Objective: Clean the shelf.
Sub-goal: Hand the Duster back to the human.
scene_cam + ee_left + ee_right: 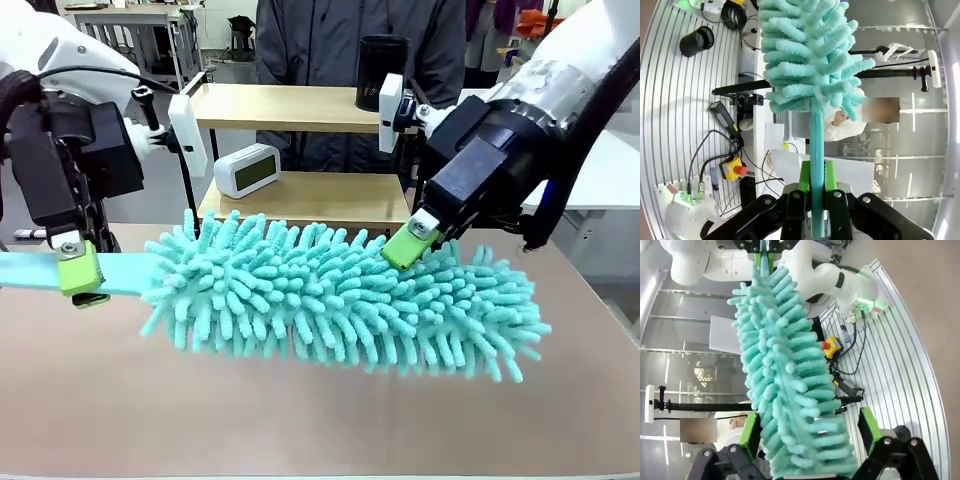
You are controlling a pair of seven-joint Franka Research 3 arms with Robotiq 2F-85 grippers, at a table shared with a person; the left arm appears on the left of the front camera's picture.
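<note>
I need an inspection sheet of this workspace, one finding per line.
Surface: brown table, bare under the duster.
Job's things: shelf behind the table; teal duster held above the table.
Clutter: white clock on the lower board, black cup on the upper board.
Grippers: left gripper shut on the duster handle; right gripper open, fingers either side of the duster head.
Cables: black cable on the left arm.
Surroundings: person standing behind the shelf.

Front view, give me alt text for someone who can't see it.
A fluffy turquoise duster spans the table, its handle clamped in the left gripper, the open right gripper straddling its head. Behind stands a wooden shelf holding a white clock.
</note>
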